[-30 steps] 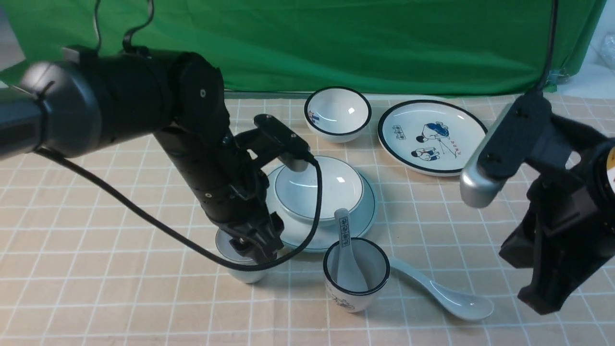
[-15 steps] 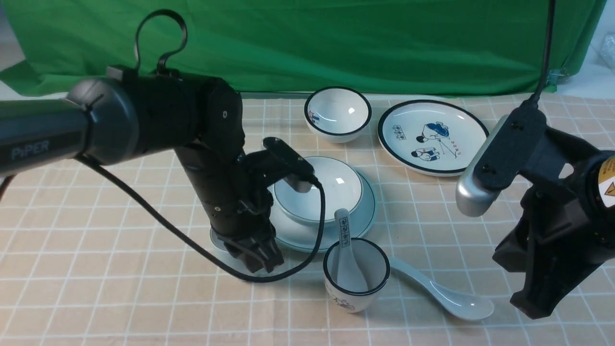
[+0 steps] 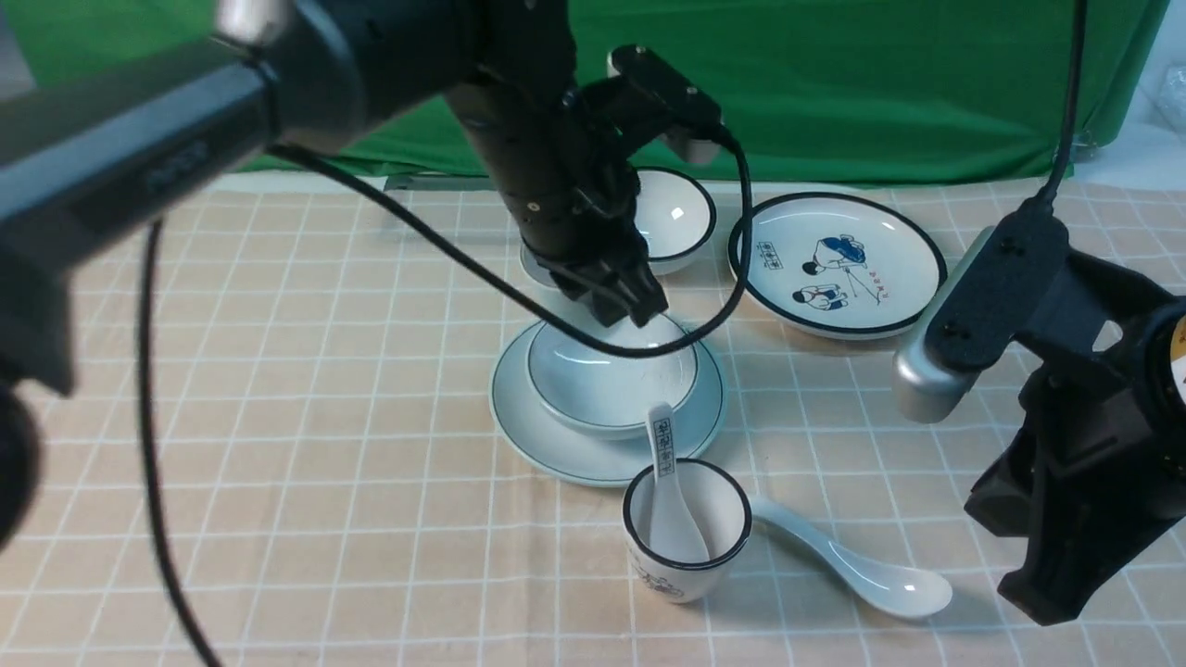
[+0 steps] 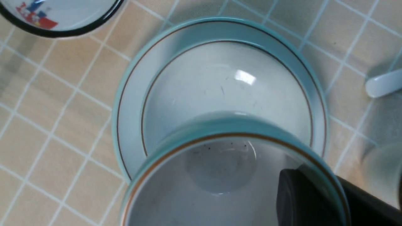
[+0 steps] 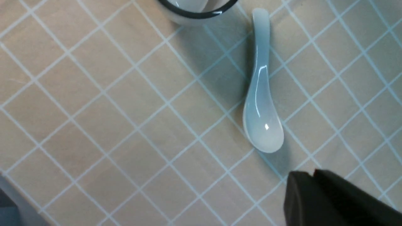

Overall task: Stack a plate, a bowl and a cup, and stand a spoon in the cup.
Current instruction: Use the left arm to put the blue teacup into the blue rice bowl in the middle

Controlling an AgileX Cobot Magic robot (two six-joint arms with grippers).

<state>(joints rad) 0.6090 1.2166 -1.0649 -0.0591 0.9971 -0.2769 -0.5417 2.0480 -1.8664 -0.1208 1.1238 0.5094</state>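
Note:
The plain plate (image 3: 519,421) lies mid-table with the wide shallow bowl (image 3: 602,384) sitting in it. My left gripper (image 3: 625,301) hangs just above the bowl's far side, shut on the rim of the plain cup (image 4: 220,169). One finger (image 4: 301,201) is inside the cup and the other outside. In the front view only a sliver of the cup (image 3: 537,273) shows beside the gripper. The plain white spoon (image 3: 852,570) lies flat on the cloth at the front right. My right gripper (image 5: 314,172) is shut and empty, hovering just beyond the spoon's (image 5: 262,122) bowl end.
A black-rimmed printed cup (image 3: 686,528) with a printed spoon (image 3: 662,445) in it stands right in front of the plate. A black-rimmed bowl (image 3: 676,218) and a cartoon plate (image 3: 834,264) sit at the back, before a green backdrop.
My left gripper closed on the cup at the plate's front left, lifted it, and carried it up and rightward over the bowl. The right arm barely moved.

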